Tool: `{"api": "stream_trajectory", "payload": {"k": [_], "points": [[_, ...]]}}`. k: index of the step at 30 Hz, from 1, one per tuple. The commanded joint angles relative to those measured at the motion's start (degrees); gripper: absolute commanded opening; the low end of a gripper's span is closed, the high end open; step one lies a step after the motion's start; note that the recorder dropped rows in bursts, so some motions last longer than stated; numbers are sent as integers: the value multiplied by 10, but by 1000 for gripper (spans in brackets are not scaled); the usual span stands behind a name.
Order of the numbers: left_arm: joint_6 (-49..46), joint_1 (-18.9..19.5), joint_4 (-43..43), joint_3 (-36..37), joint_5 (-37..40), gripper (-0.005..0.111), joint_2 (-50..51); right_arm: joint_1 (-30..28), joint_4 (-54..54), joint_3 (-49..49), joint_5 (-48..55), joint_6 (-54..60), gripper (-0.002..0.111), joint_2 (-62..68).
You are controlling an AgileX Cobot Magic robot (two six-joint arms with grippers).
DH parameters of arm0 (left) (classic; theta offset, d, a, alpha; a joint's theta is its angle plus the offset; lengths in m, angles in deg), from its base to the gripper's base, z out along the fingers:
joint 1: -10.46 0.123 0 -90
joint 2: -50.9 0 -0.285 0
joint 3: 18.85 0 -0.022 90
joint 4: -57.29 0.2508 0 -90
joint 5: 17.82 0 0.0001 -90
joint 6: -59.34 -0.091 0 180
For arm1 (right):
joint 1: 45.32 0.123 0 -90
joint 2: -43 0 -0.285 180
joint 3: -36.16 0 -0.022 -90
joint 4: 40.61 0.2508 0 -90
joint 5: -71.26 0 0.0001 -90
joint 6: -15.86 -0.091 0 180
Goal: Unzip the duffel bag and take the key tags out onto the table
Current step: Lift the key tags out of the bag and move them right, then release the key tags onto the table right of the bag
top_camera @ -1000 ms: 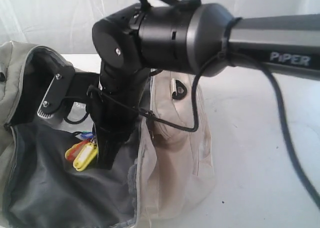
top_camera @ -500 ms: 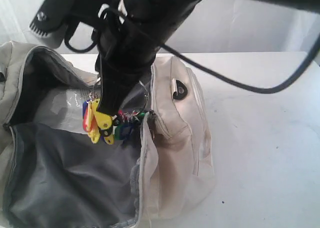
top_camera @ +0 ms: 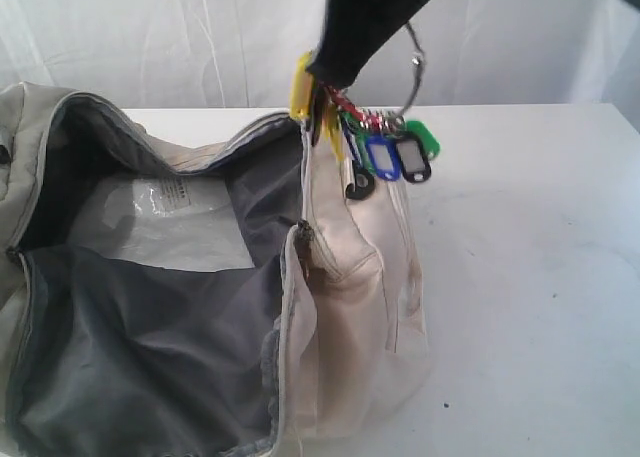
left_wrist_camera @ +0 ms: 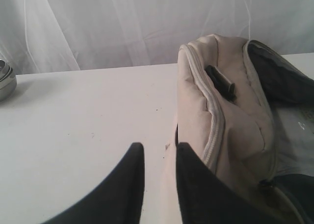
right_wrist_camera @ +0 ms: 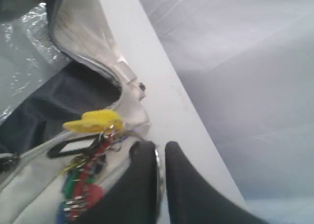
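The cream duffel bag (top_camera: 360,277) lies unzipped on the white table (top_camera: 520,277), its grey lining showing. My right gripper (top_camera: 328,75) hangs above the bag's right rim, shut on the metal ring of the key tags (top_camera: 385,147). Yellow, red, green, blue and black tags dangle below it, clear of the bag. In the right wrist view the gripper (right_wrist_camera: 157,148) pinches the ring, with the key tags (right_wrist_camera: 93,121) beside it. My left gripper (left_wrist_camera: 159,148) hangs well above the table at the duffel bag's (left_wrist_camera: 216,116) outer side, with nothing between its fingers.
A clear plastic sheet (top_camera: 170,222) lies inside the bag. A dark metal pull (top_camera: 358,185) sits on the bag's end. A metal bowl (left_wrist_camera: 5,79) stands at the table's far edge. White curtain hangs behind. Bare table (left_wrist_camera: 73,116) spreads beside the bag.
My right gripper has lifted the key tags up out of the bag's inside and carried them right, over the bag's rim. The bag has stayed put.
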State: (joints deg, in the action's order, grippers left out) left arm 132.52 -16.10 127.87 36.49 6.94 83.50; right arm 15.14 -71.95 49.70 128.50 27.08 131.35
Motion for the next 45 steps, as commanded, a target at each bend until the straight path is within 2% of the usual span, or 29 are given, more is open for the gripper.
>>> {"api": "stream_trajectory", "payload": {"k": [1,10,19,26,30,39,45], "points": [[-2,1,4,2,1,29,-4,-37,-25,0,37,-12,0,-32],[-2,1,3,2,-8,29,-4,-116,28,-1,61,-10,0,-36],[-2,1,3,2,-8,29,-4,-125,45,-7,127,11,0,16],[-13,1,0,2,-8,29,-4,-126,45,-87,127,11,0,36],[-13,1,-1,2,-9,29,-4,-139,45,-144,86,-14,0,37],[-13,1,-1,2,-12,29,-4,-221,49,-255,-26,-81,0,35],[-13,1,-1,2,-12,29,-4,-224,50,-310,-104,-121,0,22]]}}
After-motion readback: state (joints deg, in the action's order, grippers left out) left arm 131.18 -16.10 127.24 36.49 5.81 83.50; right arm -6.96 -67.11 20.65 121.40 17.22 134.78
